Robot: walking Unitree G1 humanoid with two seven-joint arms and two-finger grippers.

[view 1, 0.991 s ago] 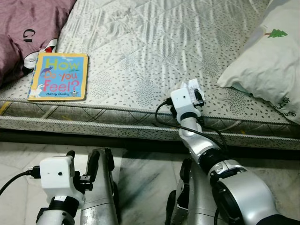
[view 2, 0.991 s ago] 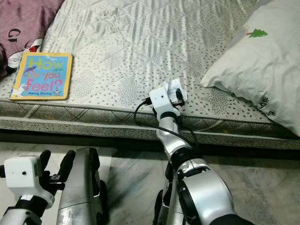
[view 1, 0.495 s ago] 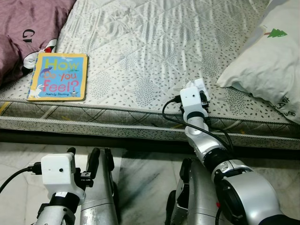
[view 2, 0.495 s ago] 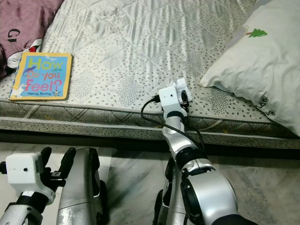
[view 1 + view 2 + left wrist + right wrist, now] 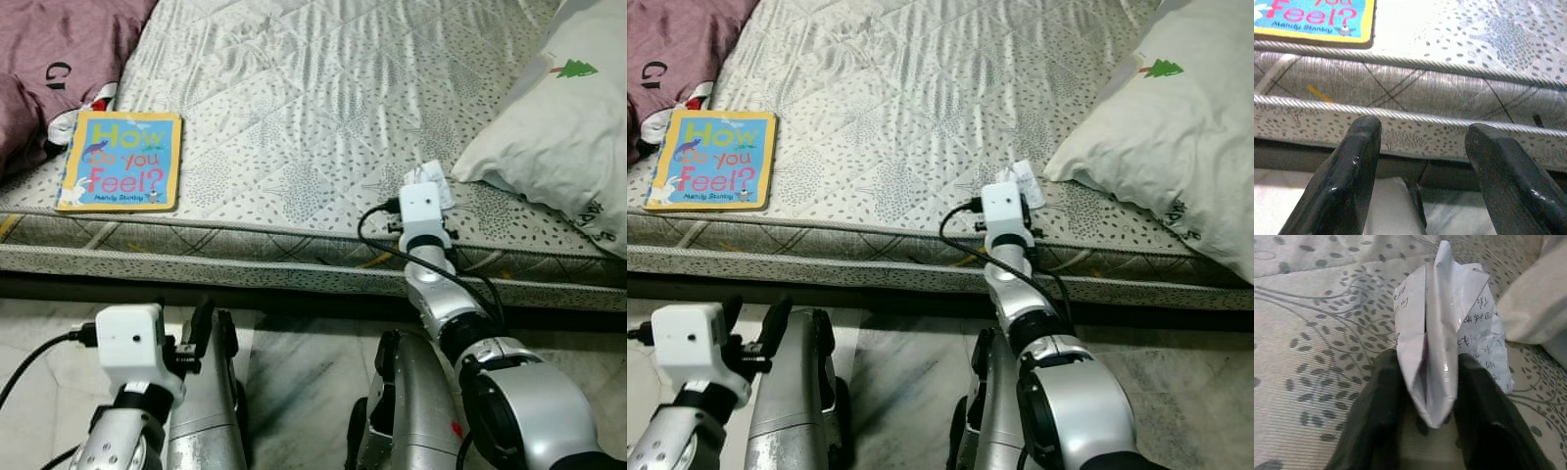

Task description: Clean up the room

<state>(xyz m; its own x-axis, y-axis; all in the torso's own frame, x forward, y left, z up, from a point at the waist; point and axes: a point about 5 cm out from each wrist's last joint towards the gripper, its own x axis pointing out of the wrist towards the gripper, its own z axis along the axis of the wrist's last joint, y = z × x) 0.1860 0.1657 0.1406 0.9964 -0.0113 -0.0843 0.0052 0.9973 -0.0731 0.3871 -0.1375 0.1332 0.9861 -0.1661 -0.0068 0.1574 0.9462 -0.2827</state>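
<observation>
The right gripper (image 5: 1425, 396) is pinching a folded paper packet (image 5: 1449, 338) over the mattress (image 5: 294, 117) front edge, beside the pillow (image 5: 549, 127); that thin grip is risking a slip.

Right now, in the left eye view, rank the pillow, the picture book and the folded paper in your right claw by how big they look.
1. Pillow, largest, though cut off by the frame.
2. Picture book.
3. Folded paper, smallest; the right claw hides part of it.
</observation>
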